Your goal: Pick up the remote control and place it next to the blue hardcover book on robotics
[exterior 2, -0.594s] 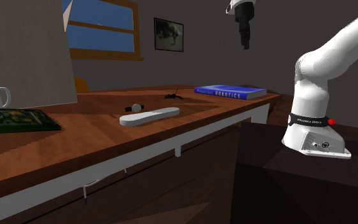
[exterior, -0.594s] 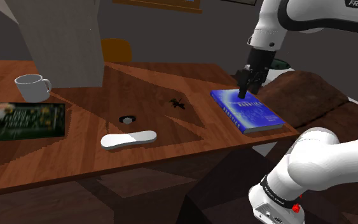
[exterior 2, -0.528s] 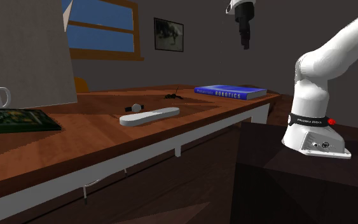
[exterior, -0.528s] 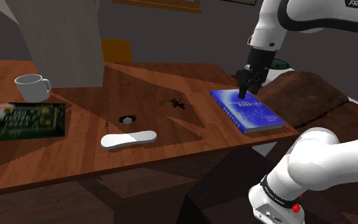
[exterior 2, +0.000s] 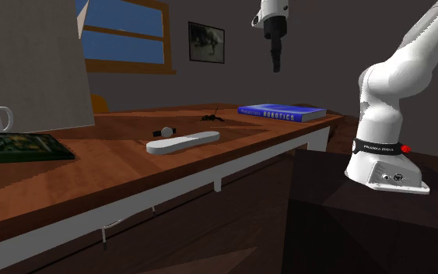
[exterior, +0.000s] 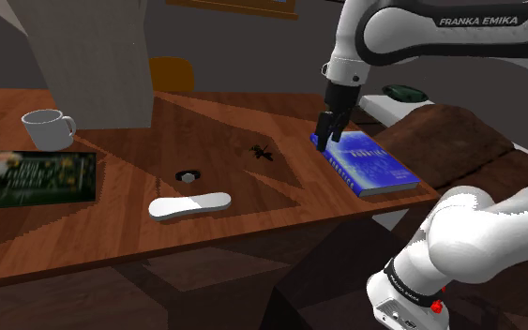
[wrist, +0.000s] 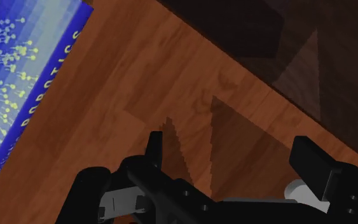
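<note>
Both jaws hang spread and empty, high beside the blue book (exterior: 368,165), well apart from the white remote (exterior: 189,205).

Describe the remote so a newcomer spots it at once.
On the wooden table, look between the green book and the blue book. The remote is the long, pale bar with rounded ends lying there; its neighbours are much smaller.

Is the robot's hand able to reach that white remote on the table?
Probably yes. The remote lies flat on the table with nothing over it, and the open gripper hangs high above the table, so the way looks free.
</note>
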`<state>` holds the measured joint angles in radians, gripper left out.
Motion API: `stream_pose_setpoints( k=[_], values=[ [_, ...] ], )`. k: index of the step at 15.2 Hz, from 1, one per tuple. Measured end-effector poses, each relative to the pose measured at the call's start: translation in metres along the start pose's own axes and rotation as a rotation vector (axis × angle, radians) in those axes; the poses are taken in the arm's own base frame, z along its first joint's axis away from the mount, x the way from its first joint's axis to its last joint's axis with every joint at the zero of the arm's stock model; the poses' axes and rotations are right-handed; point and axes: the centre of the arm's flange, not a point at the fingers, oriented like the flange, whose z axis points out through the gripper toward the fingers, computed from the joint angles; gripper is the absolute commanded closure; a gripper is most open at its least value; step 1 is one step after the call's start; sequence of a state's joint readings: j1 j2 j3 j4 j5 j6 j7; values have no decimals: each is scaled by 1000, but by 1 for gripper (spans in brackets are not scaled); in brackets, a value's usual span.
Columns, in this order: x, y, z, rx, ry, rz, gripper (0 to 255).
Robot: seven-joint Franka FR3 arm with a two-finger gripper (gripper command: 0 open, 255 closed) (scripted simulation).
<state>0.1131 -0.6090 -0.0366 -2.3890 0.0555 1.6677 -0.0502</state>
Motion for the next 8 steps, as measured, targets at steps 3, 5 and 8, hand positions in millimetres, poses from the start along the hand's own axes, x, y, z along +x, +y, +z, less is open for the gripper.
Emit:
stream_pose_setpoints(
  k=[3,5,8],
  values=[
    [33,-17,14,-10,6,-93,0],
    [51,-26,23,-17,10,-156,0],
    [81,-49,39,-27,16,-250,0]
  ],
)
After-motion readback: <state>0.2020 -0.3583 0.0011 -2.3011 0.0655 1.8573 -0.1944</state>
